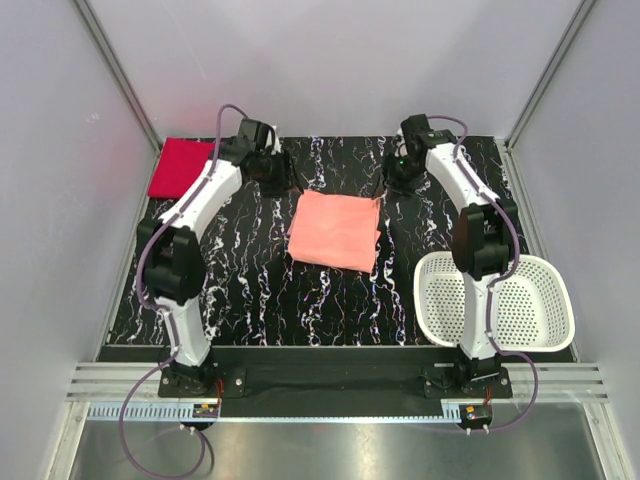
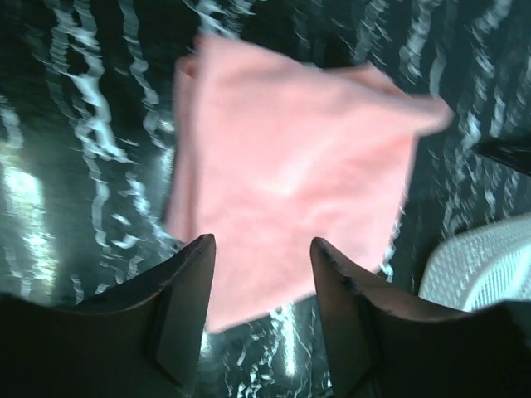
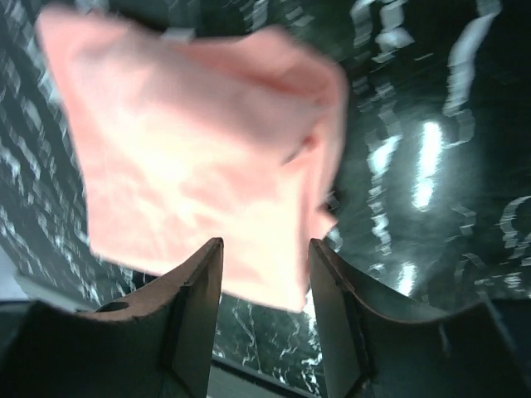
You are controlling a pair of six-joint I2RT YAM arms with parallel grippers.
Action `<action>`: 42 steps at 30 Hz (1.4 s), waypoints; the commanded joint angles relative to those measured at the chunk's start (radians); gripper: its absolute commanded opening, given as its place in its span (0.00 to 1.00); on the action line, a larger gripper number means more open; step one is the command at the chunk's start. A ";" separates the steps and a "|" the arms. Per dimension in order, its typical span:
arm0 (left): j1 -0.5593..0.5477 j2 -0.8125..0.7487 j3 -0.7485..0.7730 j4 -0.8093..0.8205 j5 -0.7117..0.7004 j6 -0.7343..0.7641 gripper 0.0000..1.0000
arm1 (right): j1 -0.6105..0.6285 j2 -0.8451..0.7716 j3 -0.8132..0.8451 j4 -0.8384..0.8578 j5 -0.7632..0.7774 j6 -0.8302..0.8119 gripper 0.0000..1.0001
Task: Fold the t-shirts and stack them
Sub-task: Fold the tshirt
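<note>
My left gripper (image 2: 261,249) hangs above the glossy black desk (image 1: 250,290) with its white marble-like veins; its two dark, blunt fingers stand well apart and hold nothing. My right gripper (image 3: 265,249) is the same, its dark wedge-shaped fingers spread wide and empty.

Between the two grippers, in the middle of the desk, lies the salmon-pink soft cotton t-shirt (image 1: 335,230); it is folded into a rough rectangle set slightly askew. Its cloth is matte and smooth, and the stacked layers show along the right edge. From my right wrist one corner looks rumpled and a little raised; both wrist views are blurred, so I cannot read the finer creases.

The bright crimson red t-shirt (image 1: 180,167) sits at the far left corner of the desk; it is a neat flat rectangle with crisp edges, well apart from the salmon one and just beside my left arm.

The white perforated plastic basket (image 1: 545,300), with rounded corners and dotted walls, rests at the near right of the desk; my right arm crosses over its left side.
</note>
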 commanded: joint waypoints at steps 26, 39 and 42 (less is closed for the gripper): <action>-0.037 -0.026 -0.471 0.176 0.045 0.062 0.20 | -0.092 0.387 0.276 0.184 -0.427 0.067 0.06; -0.068 -0.204 -0.467 0.186 0.201 -0.090 0.41 | -0.009 -0.058 -0.083 0.022 -0.343 -0.052 0.20; -0.079 -0.182 -0.546 0.266 0.243 -0.136 0.39 | 0.033 -0.106 -0.229 0.100 -0.381 -0.026 0.21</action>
